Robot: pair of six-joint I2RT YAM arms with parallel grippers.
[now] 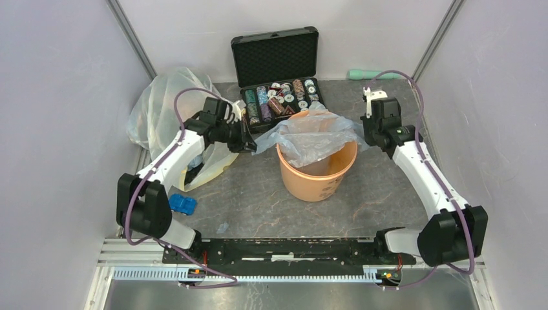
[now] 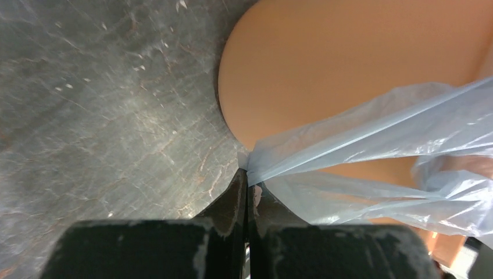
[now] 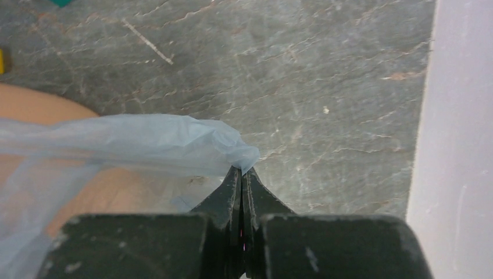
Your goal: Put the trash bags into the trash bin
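The pale blue trash bag [image 1: 316, 132] is spread over the mouth of the orange-tan trash bin [image 1: 316, 181], sagging into it. My left gripper [image 1: 252, 146] is shut on the bag's left edge, just left of the bin's rim. In the left wrist view the left gripper [image 2: 249, 174] pinches the bag [image 2: 378, 139] beside the bin's side [image 2: 349, 64]. My right gripper [image 1: 366, 132] is shut on the bag's right edge. In the right wrist view the right gripper [image 3: 242, 170] pinches the bag's corner [image 3: 174, 142] above the floor, with the bin [image 3: 35, 107] at the left.
An open black foam-lined case [image 1: 279, 71] with poker chips stands behind the bin. A large yellowish bag [image 1: 165, 110] lies at the back left. A blue object [image 1: 183, 204] lies near the left arm's base. A teal cylinder [image 1: 371, 74] lies by the back wall. Walls stand close on both sides.
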